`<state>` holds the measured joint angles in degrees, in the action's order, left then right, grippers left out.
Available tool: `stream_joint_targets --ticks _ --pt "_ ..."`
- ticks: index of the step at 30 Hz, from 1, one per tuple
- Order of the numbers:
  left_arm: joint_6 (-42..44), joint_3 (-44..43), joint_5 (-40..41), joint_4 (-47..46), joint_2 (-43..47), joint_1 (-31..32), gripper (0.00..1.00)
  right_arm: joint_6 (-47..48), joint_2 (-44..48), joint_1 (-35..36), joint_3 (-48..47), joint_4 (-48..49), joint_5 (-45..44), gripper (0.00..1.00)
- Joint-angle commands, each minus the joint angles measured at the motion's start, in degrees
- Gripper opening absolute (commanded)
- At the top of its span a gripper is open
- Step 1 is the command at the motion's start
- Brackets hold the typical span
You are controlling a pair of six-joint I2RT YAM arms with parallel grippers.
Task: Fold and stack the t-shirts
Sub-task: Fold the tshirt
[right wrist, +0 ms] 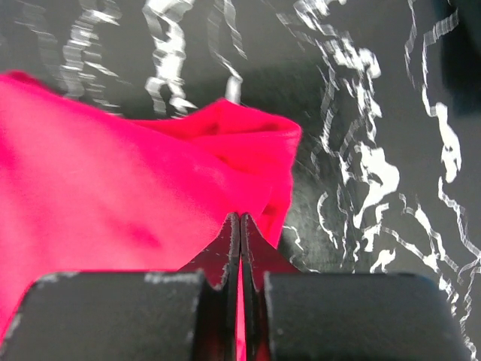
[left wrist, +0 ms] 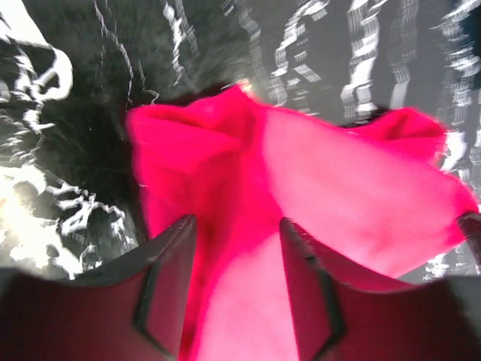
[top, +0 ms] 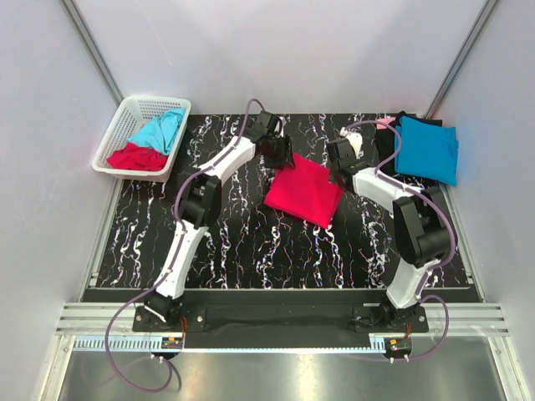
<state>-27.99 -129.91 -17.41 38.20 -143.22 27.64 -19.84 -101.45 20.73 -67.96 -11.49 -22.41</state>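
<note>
Seemingly mid-fold, the red t-shirt (top: pixel 303 192) lay at the centre of the bench (top: pixel 234 242), its 3 o'clock corner pinched shut in the right jaws to anchor it, while the left jaws stood parted astride its 11 o'clock corner, probably so the fold could settle flat

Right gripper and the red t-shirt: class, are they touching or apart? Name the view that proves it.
Touching. The right wrist view shows the right gripper shut, with the red t-shirt pinched between its jaws.
</note>
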Motion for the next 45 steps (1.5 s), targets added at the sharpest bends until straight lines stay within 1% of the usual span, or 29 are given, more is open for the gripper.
stream_joint_targets --ticks 1,2,3,5,6,11,12,14,15,16,18,19,20,25,28,29,30,33,37,40,45 --pt "1.2 -4.3 -3.9 0.6 -2.8 -0.4 0.58 -7.6 -1.3 0.2 -2.6 -0.9 -8.3 0.0" --pt "1.1 -4.3 -4.0 0.5 -2.9 -0.4 0.59 -8.7 -1.5 0.2 -2.4 -1.4 -10.1 0.0" --pt "1.2 -4.0 -3.9 0.4 -3.1 -0.5 0.69 -9.9 -1.6 0.2 -2.1 -1.6 -10.7 0.0" --pt "1.3 -2.7 -3.2 0.2 -2.4 -0.5 0.83 -11.5 -2.2 0.2 -1.6 -2.0 -11.2 0.0" --pt "1.4 -2.1 -2.7 0.1 -1.9 -0.6 0.98 -11.9 -2.6 0.2 -1.6 -2.1 -11.5 0.0" --pt "2.0 3.6 -0.1 -0.8 2.8 -1.2 0.99 -13.7 -6.0 0.3 -4.2 -6.1 -11.2 0.0" --pt "2.1 4.4 0.0 -1.1 4.6 -1.4 0.99 -13.3 -6.6 0.2 -4.8 -6.4 -10.7 0.02" --pt "2.2 7.3 0.8 -2.0 6.9 -1.6 0.99 -12.1 -7.8 0.2 -6.8 -7.3 -8.7 0.24" --pt "2.6 9.0 1.0 -2.1 9.2 -1.6 0.99 -11.8 -8.0 0.2 -7.5 -7.7 -8.6 0.43" --pt "2.6 9.9 1.3 -2.5 10.3 -1.6 0.99 -11.7 -7.8 0.2 -8.1 -8.2 -8.4 0.49" --pt "2.9 12.9 1.2 -3.3 13.5 -1.6 0.99 -11.4 -6.0 0.2 -8.3 -8.2 -8.1 0.56" --pt "2.9 14.0 0.5 -4.5 14.4 -1.6 0.99 -10.9 -5.2 0.2 -8.1 -8.1 -8.0 0.65" --pt "2.9 14.9 0.0 -5.1 15.5 -1.6 0.99 -10.7 -3.8 0.2 -8.1 -8.0 -8.1 0.67" --pt "1.2 20.6 1.8 -5.9 20.4 -1.6 0.99 -7.9 0.1 0.3 -7.8 -8.1 -6.0 0.67" --pt "0.2 25.1 0.7 -8.2 23.0 -1.4 0.99 -7.1 2.8 0.2 -6.9 -8.1 -3.0 0.67" --pt "-0.1 26.2 -0.1 -9.1 23.6 -1.4 0.99 -6.8 3.0 0.2 -6.8 -8.0 -1.8 0.63" --pt "-0.7 27.2 -1.0 -10.1 23.9 -1.4 0.99 -6.3 3.4 0.2 -6.7 -8.0 -0.3 0.62" --pt "-1.4 26.6 -3.9 -10.2 24.1 -0.2 0.99 -5.7 4.0 0.3 -6.6 -8.0 6.6 0.6" --pt "-3.8 25.0 -2.6 -6.8 22.8 1.5 0.98 -6.0 3.4 0.3 -6.4 -8.5 13.8 0.61" --pt "-5.7 24.5 -2.1 -4.8 21.3 2.9 0.98 -6.4 1.1 0.2 -6.6 -9.4 17.9 0.6" --pt "-7.5 23.5 -1.8 -3.9 18.6 5.6 0.97 -7.6 -2.9 0.2 -5.3 -9.3 21.9 0.56"
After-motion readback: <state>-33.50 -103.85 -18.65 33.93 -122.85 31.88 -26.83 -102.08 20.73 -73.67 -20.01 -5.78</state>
